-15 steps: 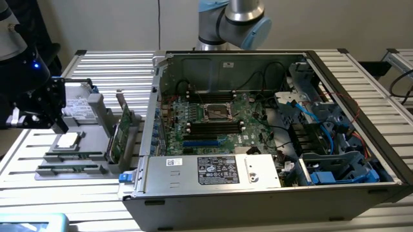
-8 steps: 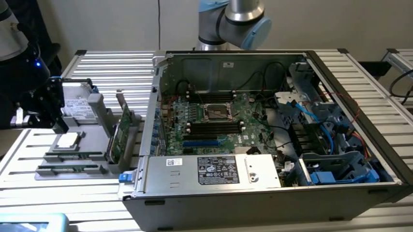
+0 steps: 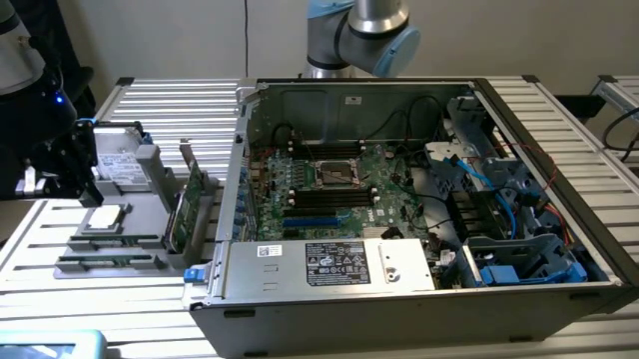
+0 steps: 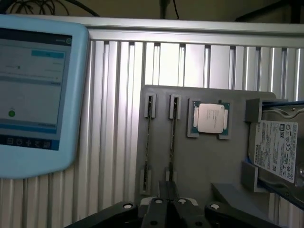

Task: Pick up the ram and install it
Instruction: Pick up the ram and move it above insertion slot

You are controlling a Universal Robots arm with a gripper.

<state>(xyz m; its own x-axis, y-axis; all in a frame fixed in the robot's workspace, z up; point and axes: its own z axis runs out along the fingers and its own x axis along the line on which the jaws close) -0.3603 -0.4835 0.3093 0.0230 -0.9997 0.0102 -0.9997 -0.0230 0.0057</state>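
Ram, long thin green circuit-board stick, sits on edge in flat grey plastic tray, beside square silver processor chip. Black gripper pinched closed, empty, over one end of it.

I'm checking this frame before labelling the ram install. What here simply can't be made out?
Ram sticks, wrist view: seen edge-on in the grey tray, so their chips are hidden.
Hard drive, wrist view: cut off by the picture's edge.
Tablet screen, wrist view: text too small to read.
Memory slots, exterior view: too small to tell whether any is free.
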